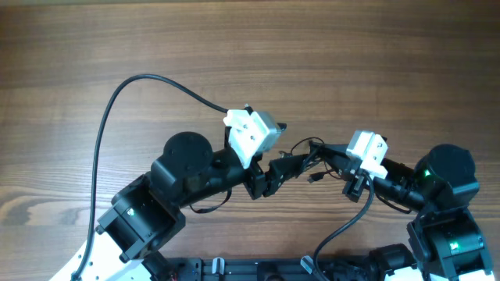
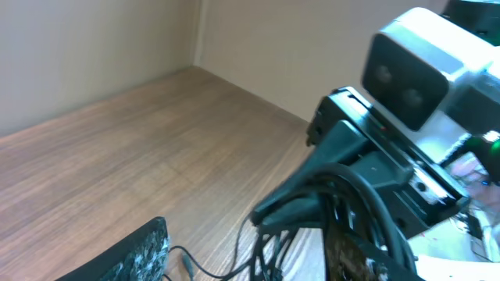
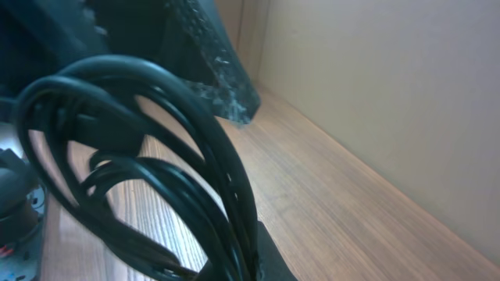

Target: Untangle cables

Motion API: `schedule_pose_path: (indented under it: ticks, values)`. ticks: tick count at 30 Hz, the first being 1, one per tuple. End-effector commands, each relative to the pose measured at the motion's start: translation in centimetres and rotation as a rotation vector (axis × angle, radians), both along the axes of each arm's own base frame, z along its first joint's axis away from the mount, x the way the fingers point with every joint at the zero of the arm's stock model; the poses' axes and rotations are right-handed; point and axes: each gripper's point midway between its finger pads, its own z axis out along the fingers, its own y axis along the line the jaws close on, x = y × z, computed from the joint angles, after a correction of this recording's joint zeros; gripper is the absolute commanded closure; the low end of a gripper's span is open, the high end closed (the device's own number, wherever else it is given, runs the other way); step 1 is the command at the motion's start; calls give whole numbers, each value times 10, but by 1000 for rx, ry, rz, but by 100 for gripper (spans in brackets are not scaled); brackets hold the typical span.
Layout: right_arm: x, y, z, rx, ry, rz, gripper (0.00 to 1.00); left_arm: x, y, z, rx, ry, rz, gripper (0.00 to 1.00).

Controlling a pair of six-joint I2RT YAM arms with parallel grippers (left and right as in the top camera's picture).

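The cables (image 1: 307,148) are a small bundle of thin black cords between the two grippers, held up high above the middle of the wooden table (image 1: 234,47). My right gripper (image 1: 319,158) is shut on the bundle. In the right wrist view the loops (image 3: 230,176) run down into its jaws (image 3: 246,265). In the left wrist view the right gripper (image 2: 289,204) holds the cords (image 2: 269,248) hanging between my left gripper's (image 2: 246,243) spread fingers. One strand with a small plug (image 2: 187,265) lies beside the left finger. My left gripper (image 1: 291,165) is open around the bundle.
A thick black camera wire (image 1: 105,125) arcs from the left wrist's white camera unit (image 1: 251,134) across the left side of the table. Another thick wire (image 1: 351,222) hangs from the right camera unit (image 1: 367,152). A beige wall (image 3: 391,94) borders the table.
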Motion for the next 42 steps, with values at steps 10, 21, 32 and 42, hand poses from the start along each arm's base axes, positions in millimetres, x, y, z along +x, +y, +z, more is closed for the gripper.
schedule_pose_path:
  ticks: [10,21,32,42]
  values:
    - [23,3,-8,9,52,-28,96,-20,-18,-1,-10,29,-176,37]
    - [15,8,-6,22,50,32,96,-9,-24,-16,24,58,-152,39]
    - [12,10,-6,26,56,51,14,14,-15,-19,35,66,-2,96]
    - [25,1,-10,147,291,-90,0,66,21,-21,91,-6,359,96]
